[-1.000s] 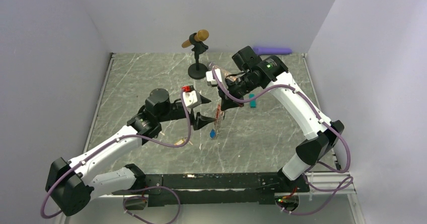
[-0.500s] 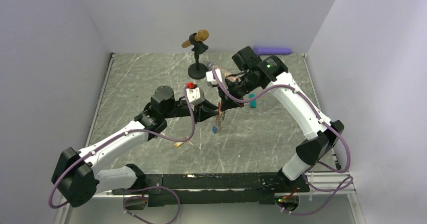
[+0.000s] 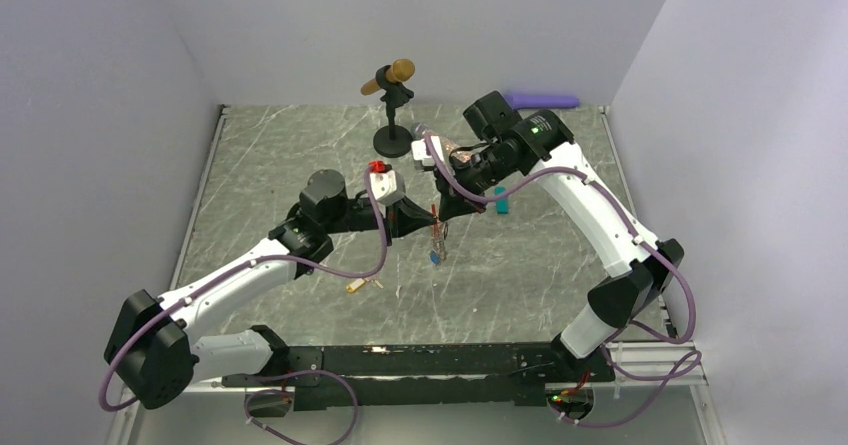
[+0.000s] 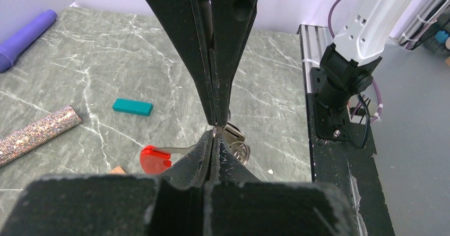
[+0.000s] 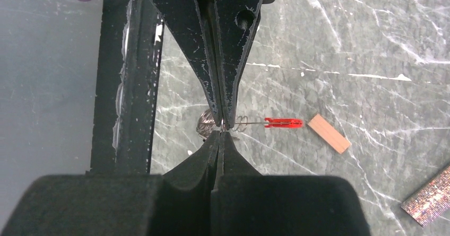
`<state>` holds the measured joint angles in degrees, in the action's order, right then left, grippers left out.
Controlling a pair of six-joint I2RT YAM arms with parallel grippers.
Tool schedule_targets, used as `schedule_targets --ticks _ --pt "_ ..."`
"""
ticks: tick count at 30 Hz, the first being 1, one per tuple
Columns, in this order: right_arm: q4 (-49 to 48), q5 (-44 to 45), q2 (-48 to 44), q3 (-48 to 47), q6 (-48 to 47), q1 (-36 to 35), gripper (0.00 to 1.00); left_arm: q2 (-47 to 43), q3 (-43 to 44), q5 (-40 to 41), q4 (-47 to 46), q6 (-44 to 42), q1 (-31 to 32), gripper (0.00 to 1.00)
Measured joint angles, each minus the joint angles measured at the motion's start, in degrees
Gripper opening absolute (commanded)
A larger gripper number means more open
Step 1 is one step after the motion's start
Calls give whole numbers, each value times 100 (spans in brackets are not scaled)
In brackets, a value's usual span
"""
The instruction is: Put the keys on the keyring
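Over the marbled bench (image 3: 250, 165), a red-clipped silvery keyring (image 5: 265, 122) is pinched by left pincer (image 4: 213, 132) and right pincer (image 5: 222, 127), keys (image 3: 436, 256) barely discernible.

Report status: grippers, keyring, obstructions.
Left gripper, right gripper: both shut on keyring, held aloft. Blue-tagged key hangs beneath. Yellow-tagged key lies loose on table. Nothing obstructing.

Both arms reach inward, left hand (image 3: 428, 227) and right hand (image 3: 441, 215) pinched closed, tips close together.

The marbled table (image 3: 260, 165) bears a teal block (image 3: 501, 202), glittery tube (image 4: 37, 135) and yellow-tagged key (image 3: 366, 285).
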<state>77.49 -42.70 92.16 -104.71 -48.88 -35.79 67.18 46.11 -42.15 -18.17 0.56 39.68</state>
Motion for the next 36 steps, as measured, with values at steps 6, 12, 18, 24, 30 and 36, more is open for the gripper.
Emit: schedule_targets --ticks 6,12,18,24,30,36 --pt "-39 -387 -9 90 -2 149 1 -136 -356 101 -651 599 -24 0" --pt "-201 -726 -101 275 0 240 5 -243 -796 275 -1576 1405 -72 0" --pt "-382 -929 -245 358 0 310 11 -256 -957 474 -2280 1998 -90 0" --pt "-509 -1034 -358 459 7 328 16 -256 -960 649 -2756 2317 -92 0" --pt "-664 -1182 -380 535 50 363 16 -229 -1054 787 -3136 2601 -94 0" --pt "-752 -1397 -415 538 122 518 15 -90 -1064 866 -3475 2785 -98 0"
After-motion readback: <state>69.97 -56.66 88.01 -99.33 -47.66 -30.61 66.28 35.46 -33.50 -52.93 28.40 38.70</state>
